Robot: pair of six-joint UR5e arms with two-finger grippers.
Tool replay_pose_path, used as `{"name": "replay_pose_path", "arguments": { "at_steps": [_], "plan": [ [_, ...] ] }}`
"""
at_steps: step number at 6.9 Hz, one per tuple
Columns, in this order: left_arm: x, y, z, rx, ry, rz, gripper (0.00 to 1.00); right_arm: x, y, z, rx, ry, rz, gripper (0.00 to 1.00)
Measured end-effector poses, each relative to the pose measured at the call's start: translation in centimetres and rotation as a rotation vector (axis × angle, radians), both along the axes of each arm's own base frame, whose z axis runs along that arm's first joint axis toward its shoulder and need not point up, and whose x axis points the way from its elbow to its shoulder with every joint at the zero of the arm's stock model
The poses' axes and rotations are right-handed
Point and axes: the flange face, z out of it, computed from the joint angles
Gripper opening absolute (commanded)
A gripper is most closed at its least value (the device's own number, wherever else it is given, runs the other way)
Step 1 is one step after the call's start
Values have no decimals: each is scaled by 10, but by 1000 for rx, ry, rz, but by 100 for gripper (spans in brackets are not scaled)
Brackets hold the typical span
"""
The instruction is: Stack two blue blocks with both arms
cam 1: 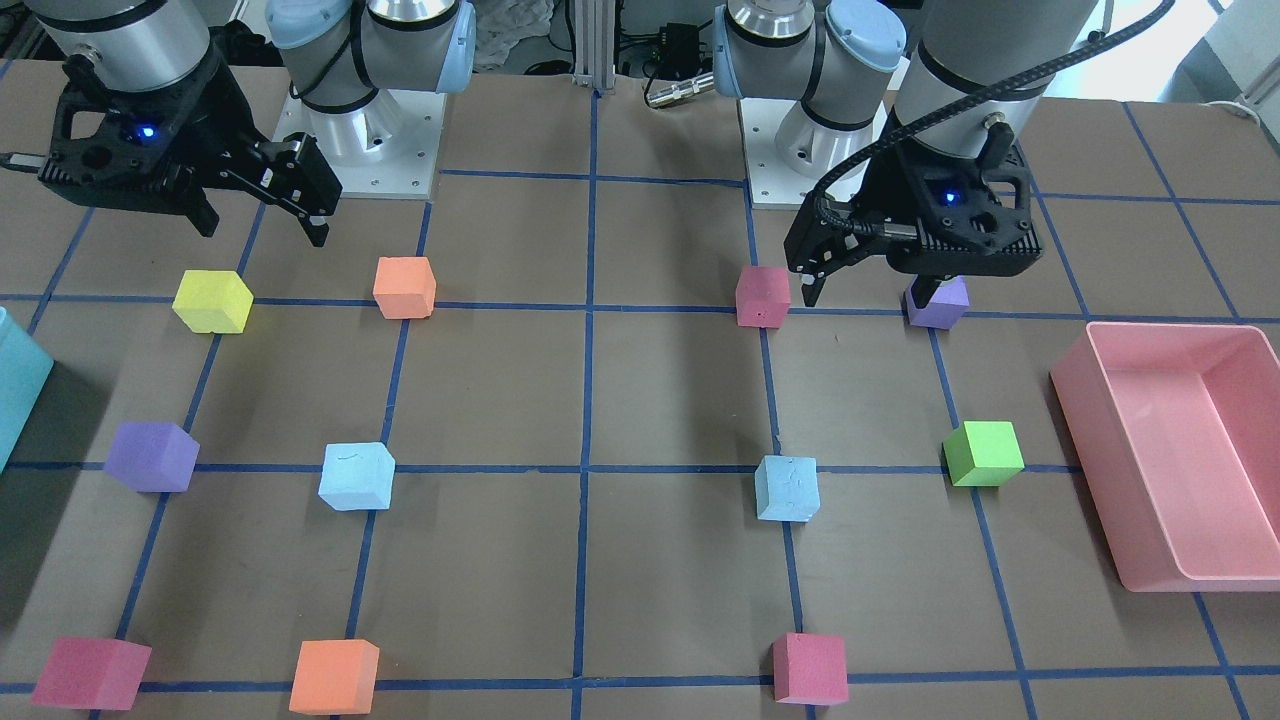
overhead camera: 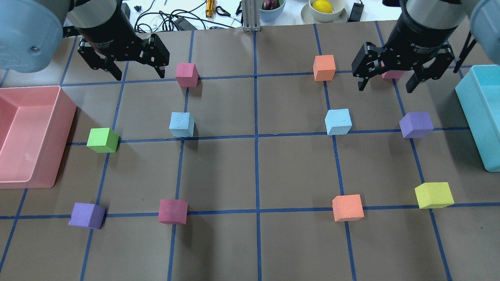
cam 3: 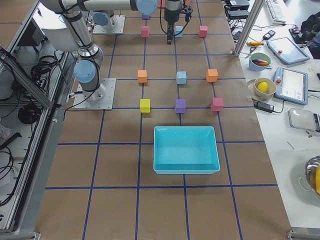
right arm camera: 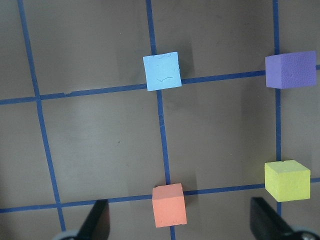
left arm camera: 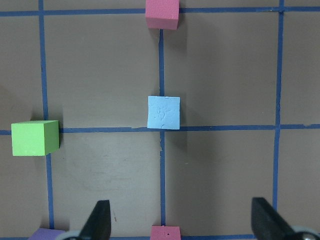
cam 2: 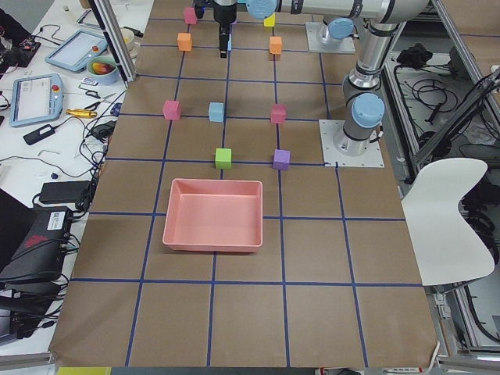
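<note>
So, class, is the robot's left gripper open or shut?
Open: the left gripper shows both fingers spread wide in the overhead view, with nothing between them.

Pink tray [overhead camera: 62, 132] lies at the surface [overhead camera: 218, 246] left edge, teal bin [overhead camera: 474, 117] at the right edge. Green cube [overhead camera: 102, 140] stands near the tray, and yellow cube [overhead camera: 433, 195] stands near the bin.

Both arms poised above the worktop [overhead camera: 218, 175], tools empty.
The left arm [overhead camera: 27, 35] hangs its left tool [overhead camera: 139, 75] over the worktop's far left part, fingers pointing down and spread wide. The right arm [overhead camera: 484, 23] holds its right tool [overhead camera: 384, 87] likewise over the far right part.
</note>
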Motion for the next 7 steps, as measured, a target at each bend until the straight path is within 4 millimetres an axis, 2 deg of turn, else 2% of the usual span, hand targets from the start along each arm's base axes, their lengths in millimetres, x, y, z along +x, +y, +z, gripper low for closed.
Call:
{"name": "replay_pose_path", "arguments": {
  "at_steps": [1,2,3,4,5,6,7],
  "plan": [
    [0,0,-3,6,0,2,100,0,0,0,1,-2,0,100],
    [1,-3,-14,22,0,5,100,0,-1,-1,2,-3,0,100],
    [1,-13,-38,41,3,5,100,0,-1,-3,6,-2,0,100],
    [0,-27,-79,41,11,-4,100,0,-2,-6,12,2,1,100],
    [0,-43,-130,33,15,-31,100,-1,-3,-9,19,7,0,100],
    [0,-55,-177,50,13,-59,100,-2,-6,-19,37,8,4,100],
    [0,-63,-216,77,10,-71,100,-2,-19,-40,56,4,10,100]
  ]
}}
